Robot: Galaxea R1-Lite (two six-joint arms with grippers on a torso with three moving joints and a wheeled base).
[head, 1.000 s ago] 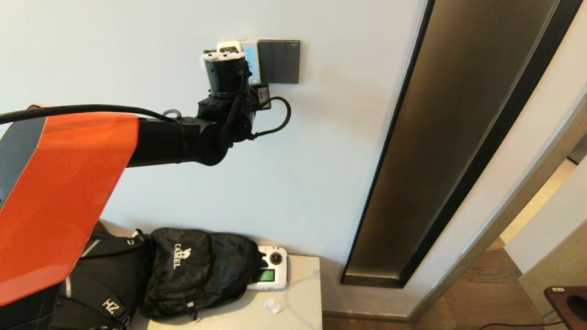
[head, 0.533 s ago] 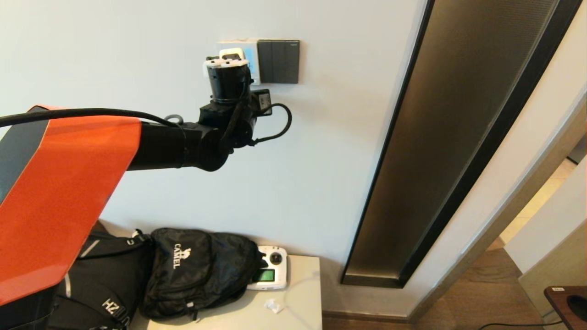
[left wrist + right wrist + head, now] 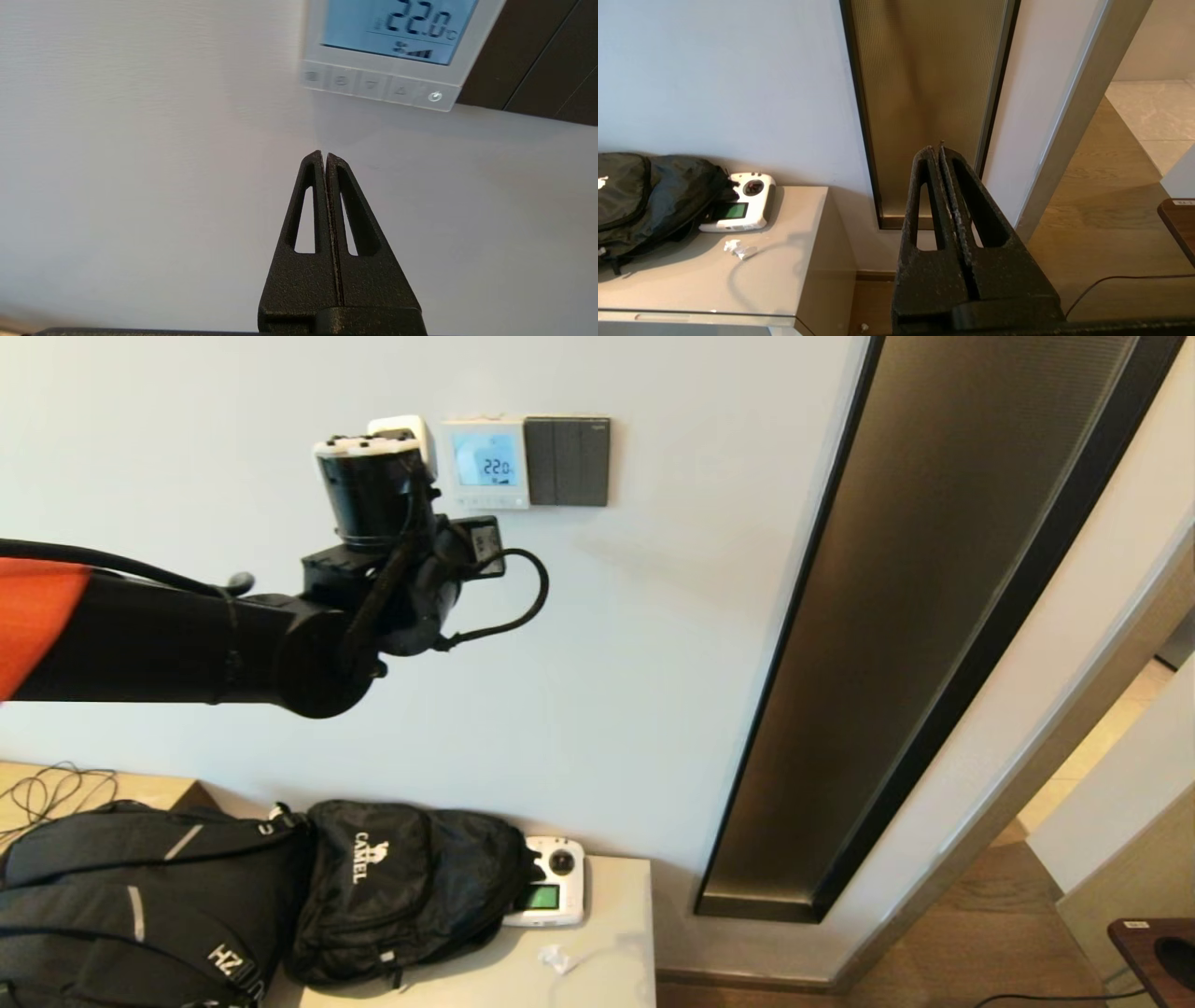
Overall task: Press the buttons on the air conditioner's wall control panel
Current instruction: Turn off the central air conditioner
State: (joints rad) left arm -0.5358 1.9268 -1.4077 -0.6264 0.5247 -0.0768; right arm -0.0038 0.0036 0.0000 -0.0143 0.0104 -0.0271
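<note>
White control panel (image 3: 484, 463) upright, wall-mounted

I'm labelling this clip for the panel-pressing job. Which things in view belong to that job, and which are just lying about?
Part of the job:
- wall control panel, display lit
- its button row
- left gripper, jaws shut, off the panel

Just lying about:
- dark switch plate
- black backpacks
- white handheld controller
- side table
- right gripper, parked low

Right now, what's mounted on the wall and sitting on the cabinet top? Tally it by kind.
Air conditioner control panels: 1
Dark wall switch plates: 1
Black backpacks: 2
White handheld controllers: 1
Crumpled paper scraps: 1
Total: 6
</note>
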